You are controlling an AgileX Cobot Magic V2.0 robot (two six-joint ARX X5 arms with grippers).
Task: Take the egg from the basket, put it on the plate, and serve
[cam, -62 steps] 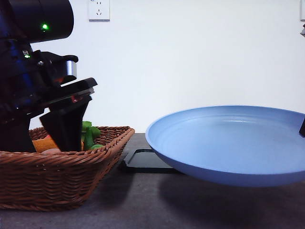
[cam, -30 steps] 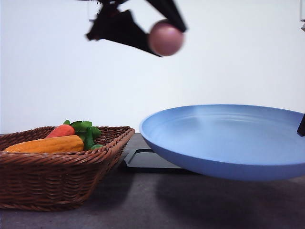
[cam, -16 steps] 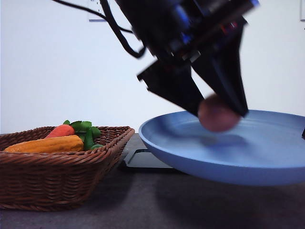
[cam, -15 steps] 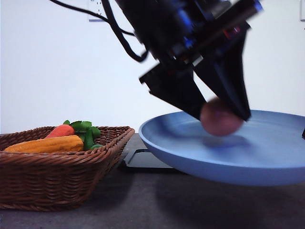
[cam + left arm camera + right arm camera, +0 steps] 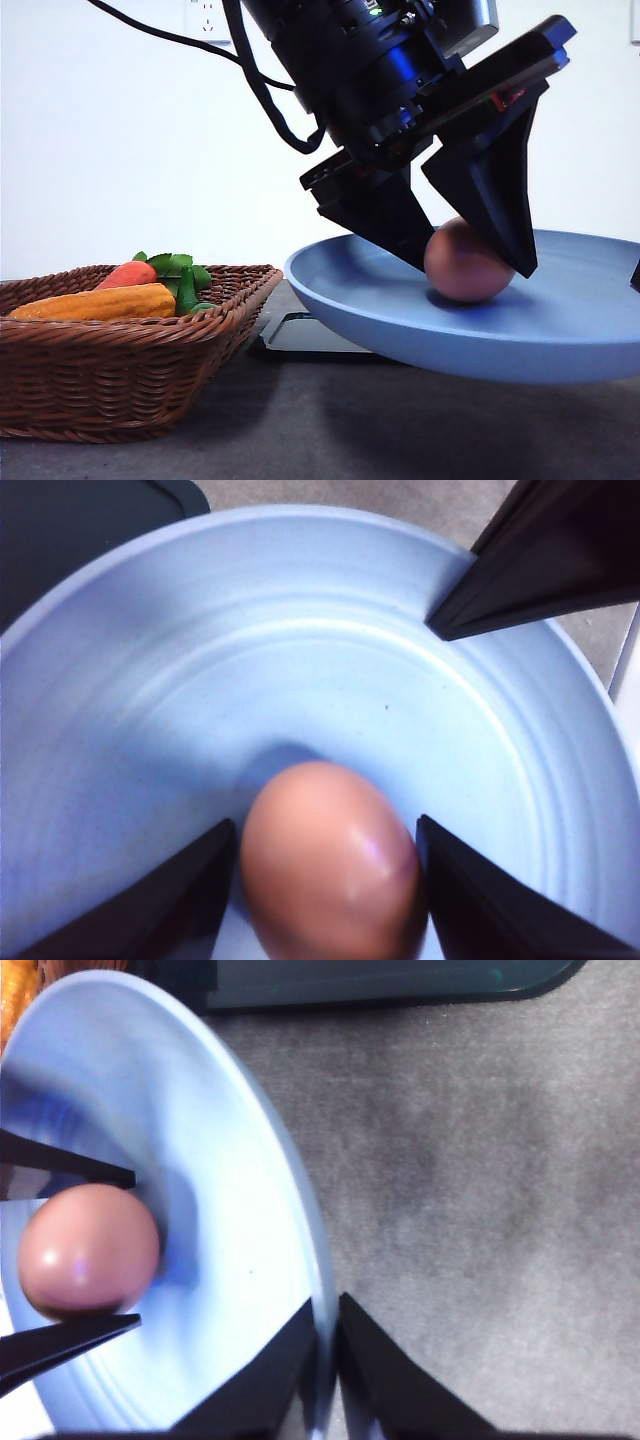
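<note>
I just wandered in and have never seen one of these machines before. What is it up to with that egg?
It is moving an egg from the wicker basket to a blue plate. The left gripper has the egg between its fingers and has it down on the plate, not yet let go. The right gripper clamps the plate's rim, holding the plate above the table. A carrot and a corn cob lie in the basket.

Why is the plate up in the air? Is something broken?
Nothing broken. The right gripper holds the plate by its rim, off the table. The left gripper has the egg between its fingers, in the plate.
</note>
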